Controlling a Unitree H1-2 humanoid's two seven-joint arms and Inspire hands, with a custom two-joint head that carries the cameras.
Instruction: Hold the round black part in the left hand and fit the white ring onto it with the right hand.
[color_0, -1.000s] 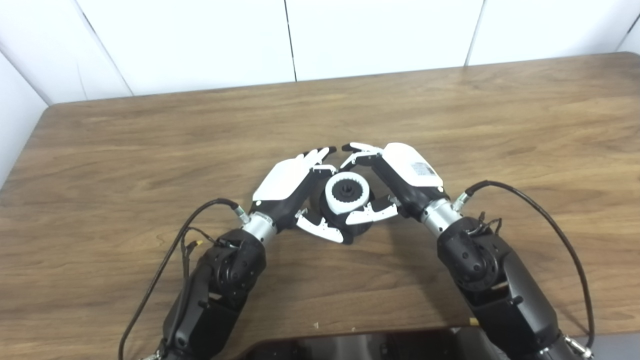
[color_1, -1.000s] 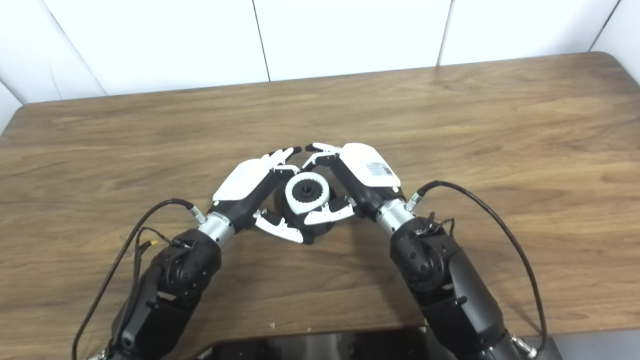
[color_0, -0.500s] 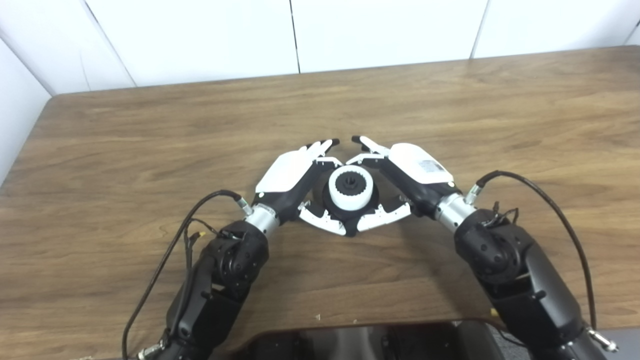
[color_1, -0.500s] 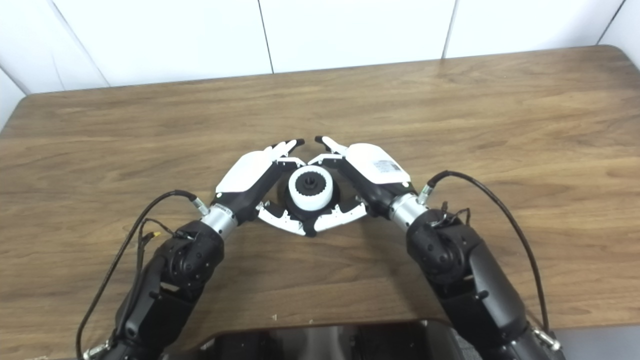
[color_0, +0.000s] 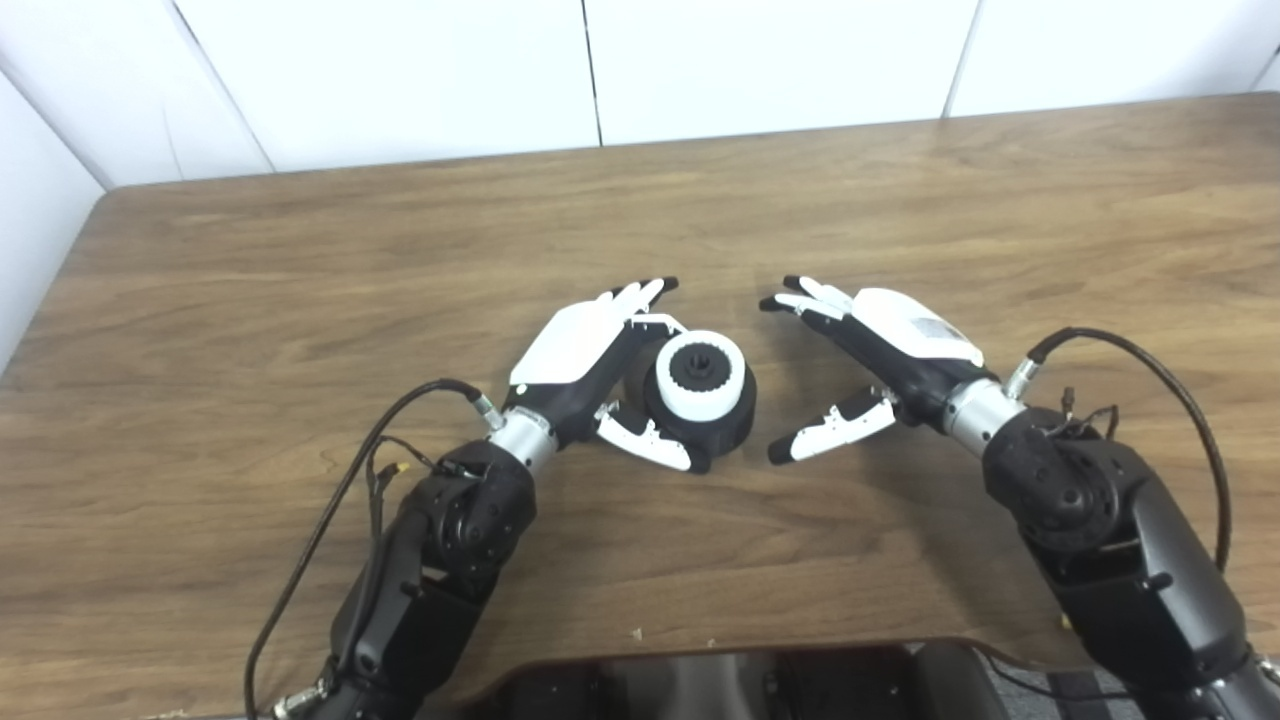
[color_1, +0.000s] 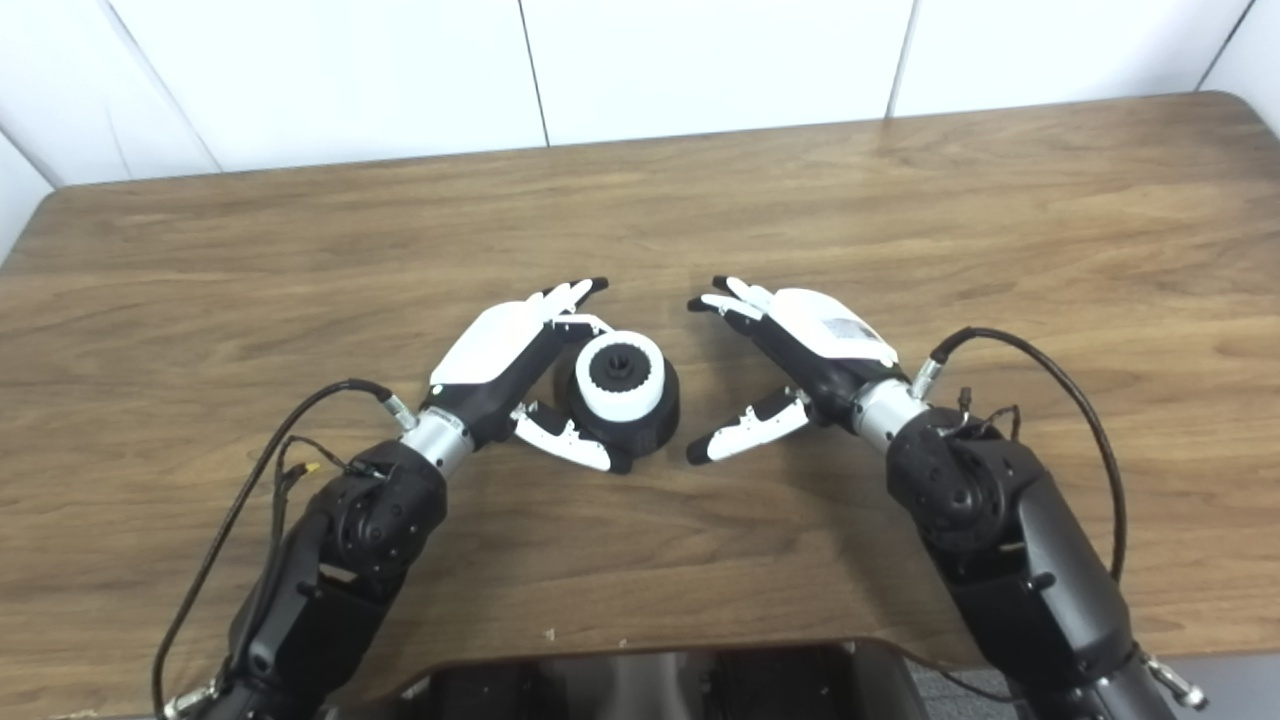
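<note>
Since the earlier frame, right hand (color_0: 880, 345) has moved away to 3 o'clock, fingers spread, holding nothing. Left hand (color_0: 590, 360) cups the black part (color_0: 715, 425) on the table (color_0: 300, 250); white ring (color_0: 700, 370) sits on it.

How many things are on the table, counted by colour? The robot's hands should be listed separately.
Black: 1, the round black part
White: 1, the white ring, on the black part
Hands: 2, left hand, right hand
Total: 4
</note>
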